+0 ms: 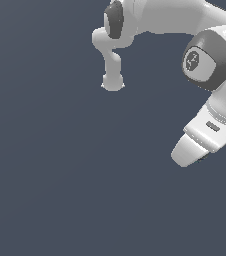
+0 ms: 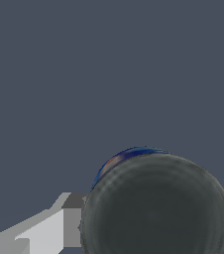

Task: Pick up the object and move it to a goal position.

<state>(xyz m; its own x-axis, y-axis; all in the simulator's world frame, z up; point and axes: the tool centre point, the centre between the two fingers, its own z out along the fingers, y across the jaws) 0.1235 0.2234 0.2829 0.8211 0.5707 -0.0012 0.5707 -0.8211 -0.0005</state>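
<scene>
The object (image 2: 156,208) is a dark, roundish thing with a blue rim along one edge, and it fills much of the wrist view very close to the camera. It sits between the grey-white fingers (image 2: 49,230) of my gripper (image 2: 153,223), which press against both of its sides. In the exterior view the white hand (image 1: 192,145) hangs at the right, tilted down toward the exterior view's left. Only a small dark speck (image 1: 203,159) shows under it, and the fingertips are hidden there.
The arm's links and grey joint caps (image 1: 207,60) cross the top and right of the exterior view. The white base column (image 1: 112,80) stands at the upper middle. A plain dark grey-blue ground surrounds everything.
</scene>
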